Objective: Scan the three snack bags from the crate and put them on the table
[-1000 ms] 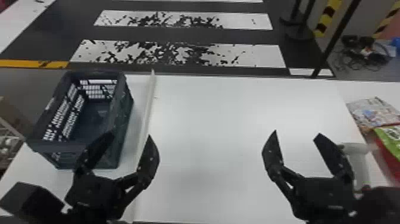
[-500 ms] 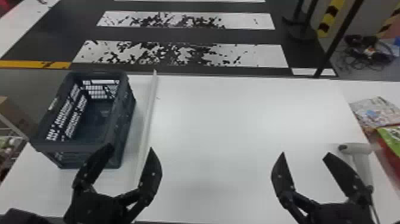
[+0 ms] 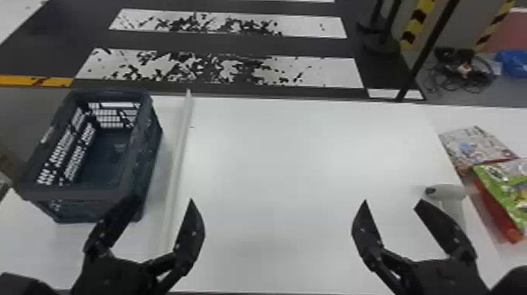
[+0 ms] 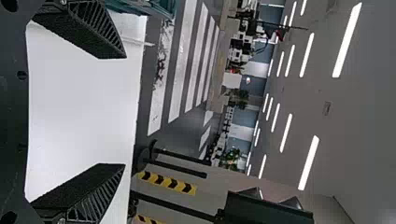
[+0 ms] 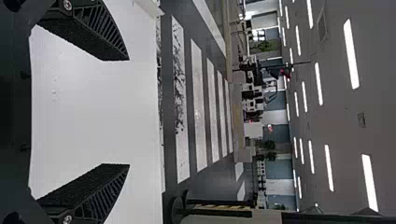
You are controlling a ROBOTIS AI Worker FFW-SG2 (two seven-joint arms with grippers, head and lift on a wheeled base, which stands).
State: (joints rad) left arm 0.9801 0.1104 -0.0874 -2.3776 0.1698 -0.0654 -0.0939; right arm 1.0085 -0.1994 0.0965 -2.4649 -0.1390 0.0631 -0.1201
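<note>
The bench (image 3: 274, 157) is plain white, and the slatted plastic crate (image 3: 147, 157) at its left edge is dark blue-grey. Near its right edge, the handheld scanner (image 3: 451, 191) is off-white with a dark nose; one glossy snack bag (image 3: 470, 143) is pale with busy blue and red print, another (image 3: 506, 184) green and red. Left gripper (image 3: 163, 199) and right gripper (image 3: 393, 201) are black.
</note>
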